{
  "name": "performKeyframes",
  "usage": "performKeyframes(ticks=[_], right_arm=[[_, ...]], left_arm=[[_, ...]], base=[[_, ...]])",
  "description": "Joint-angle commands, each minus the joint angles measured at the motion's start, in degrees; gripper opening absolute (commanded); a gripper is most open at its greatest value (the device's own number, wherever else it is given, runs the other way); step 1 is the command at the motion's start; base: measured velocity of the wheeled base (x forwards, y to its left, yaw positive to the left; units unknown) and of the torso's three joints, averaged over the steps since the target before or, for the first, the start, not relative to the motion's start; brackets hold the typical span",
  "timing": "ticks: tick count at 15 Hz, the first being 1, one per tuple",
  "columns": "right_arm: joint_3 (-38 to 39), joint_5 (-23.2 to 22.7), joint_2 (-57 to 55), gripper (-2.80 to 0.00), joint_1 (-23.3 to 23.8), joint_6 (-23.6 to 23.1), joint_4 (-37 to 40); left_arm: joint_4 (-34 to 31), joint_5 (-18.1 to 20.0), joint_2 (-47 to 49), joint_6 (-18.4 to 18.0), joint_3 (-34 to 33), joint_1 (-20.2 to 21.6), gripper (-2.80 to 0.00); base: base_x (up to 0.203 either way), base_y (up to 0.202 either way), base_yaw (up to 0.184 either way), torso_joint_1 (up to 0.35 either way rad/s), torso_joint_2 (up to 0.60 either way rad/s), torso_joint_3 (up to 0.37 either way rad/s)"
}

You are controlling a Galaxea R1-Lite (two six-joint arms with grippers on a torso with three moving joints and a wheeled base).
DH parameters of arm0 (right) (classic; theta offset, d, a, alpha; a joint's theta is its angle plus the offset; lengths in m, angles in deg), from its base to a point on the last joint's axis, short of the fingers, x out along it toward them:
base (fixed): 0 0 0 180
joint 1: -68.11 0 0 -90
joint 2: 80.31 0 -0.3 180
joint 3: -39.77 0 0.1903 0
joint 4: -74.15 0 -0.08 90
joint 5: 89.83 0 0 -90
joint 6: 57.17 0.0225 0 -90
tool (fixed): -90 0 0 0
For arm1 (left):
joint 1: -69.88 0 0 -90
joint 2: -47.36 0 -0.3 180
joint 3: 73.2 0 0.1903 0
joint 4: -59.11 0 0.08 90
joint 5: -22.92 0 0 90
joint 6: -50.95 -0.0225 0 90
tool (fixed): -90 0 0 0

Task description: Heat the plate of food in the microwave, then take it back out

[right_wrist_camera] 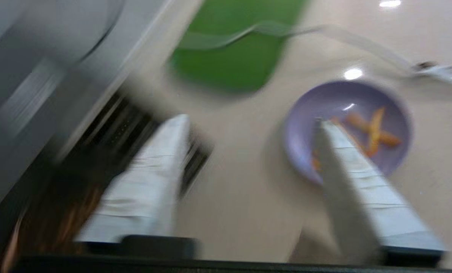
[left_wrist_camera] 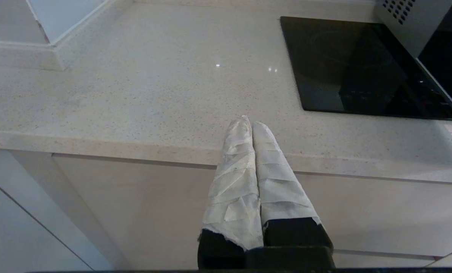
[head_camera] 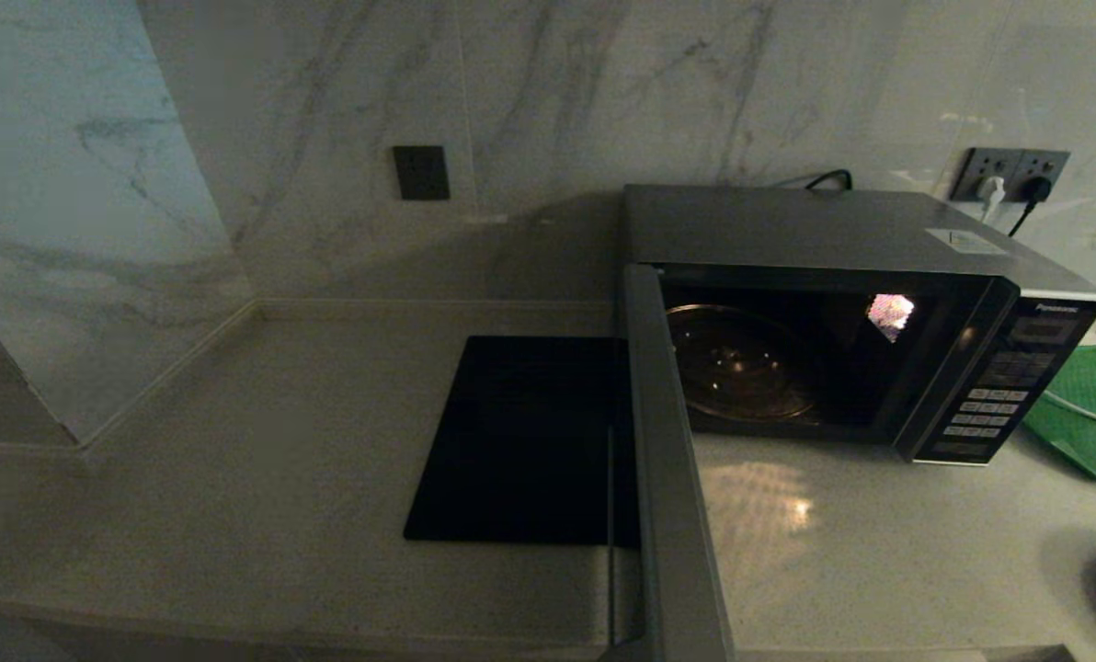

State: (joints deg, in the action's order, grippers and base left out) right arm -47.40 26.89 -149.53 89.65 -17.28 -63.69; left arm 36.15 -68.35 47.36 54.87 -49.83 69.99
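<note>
Both grippers share one look: the left gripper and right gripper have long tapering fingers wrapped in creased white tape over black bases.

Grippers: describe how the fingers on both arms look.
The left gripper has two long tapered fingers wrapped in creased white tape over black bases. The right gripper has the same white-wrapped fingers on black mounts. No cables or markings show.
</note>
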Motion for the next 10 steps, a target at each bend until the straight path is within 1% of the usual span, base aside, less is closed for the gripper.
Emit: performKeyframes(ticks=[1,3,5,7,8,9,10], right_arm=[[-3.59,0.68,7.01,-2.80,-10.53,-1.48,8.32],[-4.82,1.64,8.53,-2.80,-17.49,-2.80,10.62],[-5.76,3.67,8.99,-2.80,-27.05,-3.71,11.64],[-8.57,6.61,8.89,-2.80,-36.30,-7.51,11.90],[-11.04,9.79,7.83,-2.80,-40.69,-9.86,11.77],[-13.81,14.87,5.50,-2.80,-43.59,-11.49,11.65],[-15.81,21.54,2.66,-2.80,-45.74,-12.41,11.45]], left_arm=[[0.04,-0.05,0.01,0.04,0.00,-0.02,-2.80],[0.04,-0.05,0.00,0.04,0.00,0.06,-2.80],[0.04,-0.05,0.01,0.04,0.00,0.03,-2.80],[0.04,-0.05,0.08,0.04,0.00,-0.02,-2.80],[0.04,-0.05,0.00,0.04,0.00,0.07,-2.80],[0.04,-0.05,0.00,0.04,0.00,0.04,-2.80],[0.04,-0.05,0.00,0.05,0.00,0.06,-2.80]], base=[[0.000,0.000,0.000,0.000,0.00,0.000],[0.000,0.000,0.000,0.000,0.00,0.000],[0.000,0.000,0.000,0.000,0.00,0.000],[0.000,0.000,0.000,0.000,0.00,0.000],[0.000,0.000,0.000,0.000,0.00,0.000],[0.000,0.000,0.000,0.000,0.00,0.000],[0.000,0.000,0.000,0.000,0.00,0.000]])
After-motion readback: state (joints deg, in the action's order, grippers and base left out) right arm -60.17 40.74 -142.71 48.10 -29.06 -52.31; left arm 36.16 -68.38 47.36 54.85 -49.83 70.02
